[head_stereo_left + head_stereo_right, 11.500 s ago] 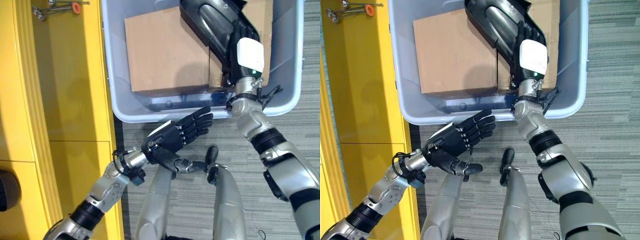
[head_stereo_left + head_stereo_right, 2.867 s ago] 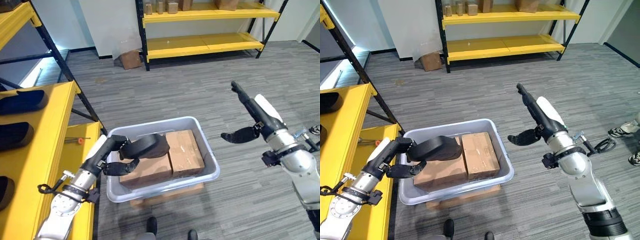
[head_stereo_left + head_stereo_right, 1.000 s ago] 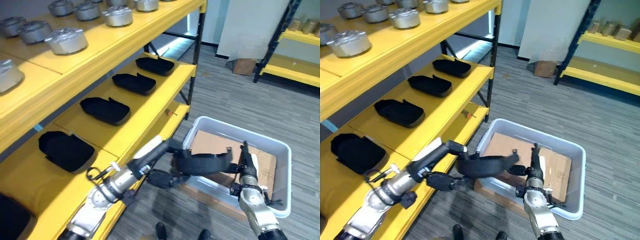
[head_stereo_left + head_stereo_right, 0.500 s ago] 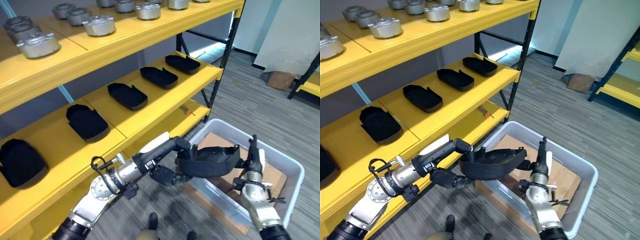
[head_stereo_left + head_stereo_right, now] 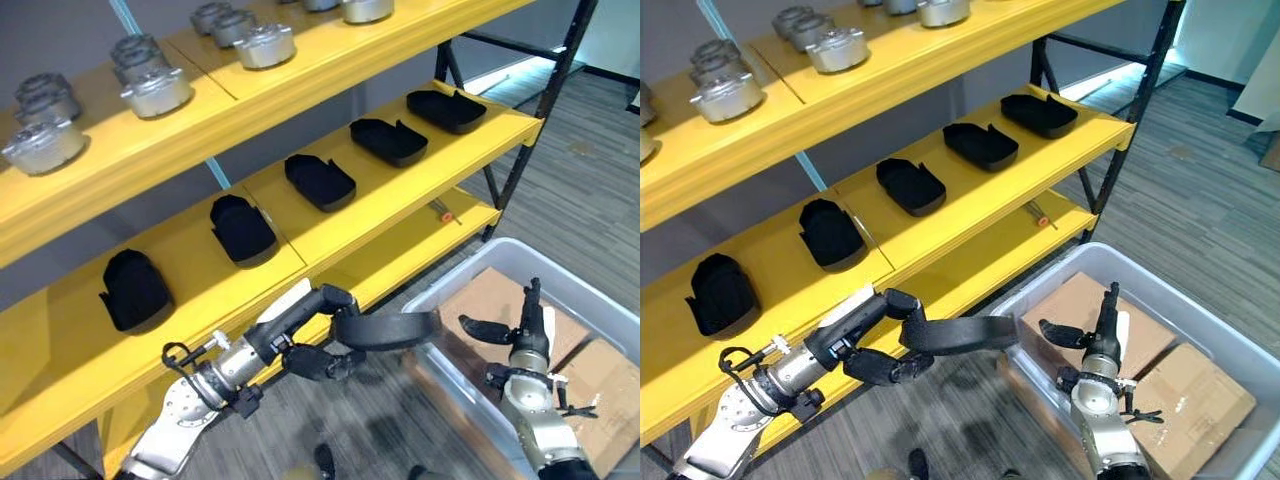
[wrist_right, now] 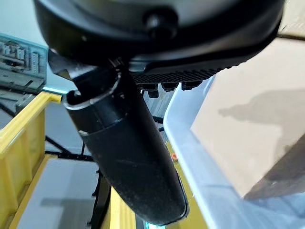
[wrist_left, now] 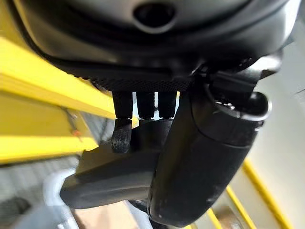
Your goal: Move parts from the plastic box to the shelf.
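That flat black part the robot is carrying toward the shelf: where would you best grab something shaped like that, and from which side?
Hedged: at one end, from the side, as the left hand does now, fingers over the top and thumb beneath. The black part is a thin shallow shell, so its edge fits a pinch and the far end stays free to slide onto the yellow shelf.

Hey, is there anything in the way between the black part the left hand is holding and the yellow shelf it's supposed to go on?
Nothing visible blocks it. The left hand holds the black part in the air beside the front edge of the yellow shelf. Other black parts already sit in a row on that shelf, with bare yellow gaps between them.
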Controlling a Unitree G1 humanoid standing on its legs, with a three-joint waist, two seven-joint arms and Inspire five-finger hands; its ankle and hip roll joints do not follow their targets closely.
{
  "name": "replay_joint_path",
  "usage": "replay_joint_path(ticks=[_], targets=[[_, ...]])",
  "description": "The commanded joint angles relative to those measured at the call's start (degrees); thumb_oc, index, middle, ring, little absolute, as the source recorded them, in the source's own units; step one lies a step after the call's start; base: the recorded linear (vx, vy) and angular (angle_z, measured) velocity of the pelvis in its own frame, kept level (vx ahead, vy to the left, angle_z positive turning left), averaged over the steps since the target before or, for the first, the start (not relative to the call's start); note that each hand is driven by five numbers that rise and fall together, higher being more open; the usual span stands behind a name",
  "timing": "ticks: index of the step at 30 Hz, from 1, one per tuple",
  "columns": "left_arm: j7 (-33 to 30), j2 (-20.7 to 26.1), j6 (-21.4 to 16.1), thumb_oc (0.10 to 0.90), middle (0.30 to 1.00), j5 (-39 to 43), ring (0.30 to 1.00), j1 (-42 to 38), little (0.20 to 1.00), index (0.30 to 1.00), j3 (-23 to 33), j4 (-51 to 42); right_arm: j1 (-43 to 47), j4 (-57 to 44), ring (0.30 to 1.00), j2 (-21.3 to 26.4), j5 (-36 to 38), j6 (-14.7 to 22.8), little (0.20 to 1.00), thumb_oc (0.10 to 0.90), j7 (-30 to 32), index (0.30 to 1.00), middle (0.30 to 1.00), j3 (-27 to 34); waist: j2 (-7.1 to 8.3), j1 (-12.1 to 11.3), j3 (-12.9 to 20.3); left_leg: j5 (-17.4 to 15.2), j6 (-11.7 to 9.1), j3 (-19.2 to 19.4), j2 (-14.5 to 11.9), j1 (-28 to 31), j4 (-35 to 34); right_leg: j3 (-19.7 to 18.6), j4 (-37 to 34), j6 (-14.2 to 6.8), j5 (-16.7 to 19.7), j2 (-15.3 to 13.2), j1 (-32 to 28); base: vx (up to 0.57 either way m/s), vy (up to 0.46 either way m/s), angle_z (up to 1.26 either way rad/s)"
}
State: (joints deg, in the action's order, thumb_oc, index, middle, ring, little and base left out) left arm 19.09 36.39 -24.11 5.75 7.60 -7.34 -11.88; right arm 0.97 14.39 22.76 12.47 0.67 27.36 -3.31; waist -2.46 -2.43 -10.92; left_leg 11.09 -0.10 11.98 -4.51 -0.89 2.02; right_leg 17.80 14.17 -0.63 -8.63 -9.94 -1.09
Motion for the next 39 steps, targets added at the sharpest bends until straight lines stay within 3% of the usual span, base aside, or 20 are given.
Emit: replay_joint_path(ticks=[1,6,11,12,16,19,24,26,28,29,31,34,39], targets=[[-6.59,0.46,-9.72,0.4,0.3,2.59,0.3,-3.35,0.3,0.3,7.72,-6.74,7.49,-1.66,1.0,2.11,-2.1,3.78,1.0,0.9,-0.69,1.0,1.0,2.47,1.28,-0.43,3.23,-3.71,-6.14,-1.57,-7.1,-0.31,5.67,0.75,-14.36,0.07,6.59,3.32,-3.01,-0.06,0.171,0.1],[-9.17,0.98,-9.96,0.4,0.3,0.79,0.3,-1.24,0.3,0.3,9.78,-6.74,7.62,-1.15,1.0,1.85,-0.5,2.32,1.0,0.9,-2.76,1.0,1.0,1.34,0.08,-1.31,3.75,-2.28,-6.72,-3.13,-7.75,0.78,3.09,1.63,-14.12,-0.55,6.89,2.32,-2.45,-0.08,0.244,0.25],[-7.04,1.06,-10.52,0.4,0.3,2.58,0.3,0.83,0.3,0.3,11.78,-7.08,7.08,-5.36,1.0,1.23,0.31,3.52,1.0,0.9,-7.34,1.0,1.0,0.27,-0.6,-2.11,3.53,-4.08,-6.4,-2.06,-6.52,2.15,-0.61,3.91,-14.73,-2.31,8.19,0.52,-3.34,-0.11,0.303,0.29],[-5.78,1.73,-10.57,0.4,0.3,3.99,0.3,0.8,0.3,0.3,12.27,-6.45,6.0,-8.73,1.0,0.36,-0.13,3.56,1.0,0.9,-8.11,1.0,1.0,-0.76,-0.42,-2.04,3.38,-6.59,-5.91,-0.79,-5.56,3.54,-3.06,4.9,-15.2,-3.93,9.34,-1.0,-3.93,-0.14,0.457,0.44],[-4.81,2.96,-10.82,0.4,0.3,2.72,0.3,0.52,0.3,0.3,13.03,-6.57,4.69,-11.15,1.0,-0.77,-0.67,2.68,1.0,0.9,-7.24,1.0,1.0,-0.98,-0.04,-2.44,3.41,-8.13,-4.74,-0.36,-3.55,5.04,-5.53,5.96,-15.85,-6.75,11.22,-3.26,-4.91,-0.1,0.335,0.29],[-1.89,4.07,-12.18,0.4,0.3,5.16,0.3,-0.36,0.3,0.3,13.02,-7.16,4.12,-11.76,1.0,-1.28,-1.49,2.31,1.0,0.9,-6.73,1.0,1.0,-0.74,0.34,-2.82,3.37,-8.87,-3.67,-0.32,-2.36,5.38,-5.86,6.69,-15.02,-8.02,11.94,-4.8,-5.05,-0.09,0.235,0.25],[3.39,4.83,-11.02,0.4,0.3,8.44,0.3,-3.85,0.3,0.3,10.57,-8.77,2.91,-13.22,1.0,-3.34,-0.78,2.75,1.0,0.9,-4.98,1.0,1.0,0.0,0.8,-3.17,2.92,-11.35,-1.28,0.34,0.17,6.14,-5.9,7.64,-9.89,-9.48,13.15,-8.55,-4.37,-0.05,0.211,0.29],[3.5,4.88,-10.69,0.4,0.3,8.78,0.3,-4.39,0.3,0.3,9.91,-8.93,2.6,-13.91,1.0,-3.53,-0.19,2.72,1.0,0.9,-4.97,1.0,1.0,-0.01,0.85,-2.68,2.65,-10.7,-0.2,0.65,0.76,5.44,-5.69,6.79,-7.55,-8.52,12.98,-8.09,-3.2,-0.11,0.135,0.34],[4.53,5.08,-10.05,0.4,0.3,10.03,0.3,-6.58,0.3,0.3,8.37,-8.41,1.76,-14.88,1.0,-3.63,0.39,3.32,1.0,0.9,-4.22,1.0,1.0,-0.69,1.1,-0.83,2.31,-10.87,1.19,-1.31,1.8,4.91,-5.89,1.55,-4.17,-6.96,8.35,-2.08,-1.46,-0.05,0.069,0.64],[4.34,4.37,-8.35,0.4,0.3,9.96,0.3,-8.11,0.3,0.3,7.49,-8.37,1.64,-14.85,1.0,-3.55,0.55,4.46,1.0,0.9,-4.97,1.0,1.0,-0.81,1.51,0.1,2.17,-10.86,1.33,-2.11,2.61,4.62,-5.99,-0.33,-4.12,-5.17,5.12,2.87,-1.02,-0.01,0.02,0.63],[4.14,3.36,-7.21,0.4,0.3,9.7,0.3,-9.37,0.3,0.3,6.65,-8.17,2.0,-14.24,1.0,-2.9,1.1,5.86,1.0,0.9,-5.02,1.0,1.0,-0.81,2.01,0.73,2.26,-10.92,1.16,-3.09,3.66,3.98,-5.63,-2.31,-6.52,-3.89,4.61,5.48,-1.27,-0.01,-0.01,0.44],[2.47,1.71,-6.43,0.4,0.3,7.43,0.3,-12.46,0.3,0.3,3.9,-6.59,1.8,-13.82,1.0,-2.39,1.42,6.82,1.0,0.9,-4.85,1.0,1.0,-0.93,2.41,2.61,2.57,-11.45,1.43,-5.38,5.25,2.1,-3.43,-7.33,-9.35,-2.79,6.08,7.28,-0.75,-0.02,-0.033,0.4],[2.05,0.86,-6.44,0.4,0.3,5.65,0.3,-8.96,0.3,0.3,6.17,-7.69,0.21,-13.94,1.0,-1.93,1.76,6.84,1.0,0.9,-5.85,1.0,1.0,0.77,2.11,3.28,3.3,-12.92,1.17,-4.48,5.79,2.26,-1.27,-9.28,-12.64,-2.97,7.65,7.07,-1.95,0.05,-0.064,-0.02]])
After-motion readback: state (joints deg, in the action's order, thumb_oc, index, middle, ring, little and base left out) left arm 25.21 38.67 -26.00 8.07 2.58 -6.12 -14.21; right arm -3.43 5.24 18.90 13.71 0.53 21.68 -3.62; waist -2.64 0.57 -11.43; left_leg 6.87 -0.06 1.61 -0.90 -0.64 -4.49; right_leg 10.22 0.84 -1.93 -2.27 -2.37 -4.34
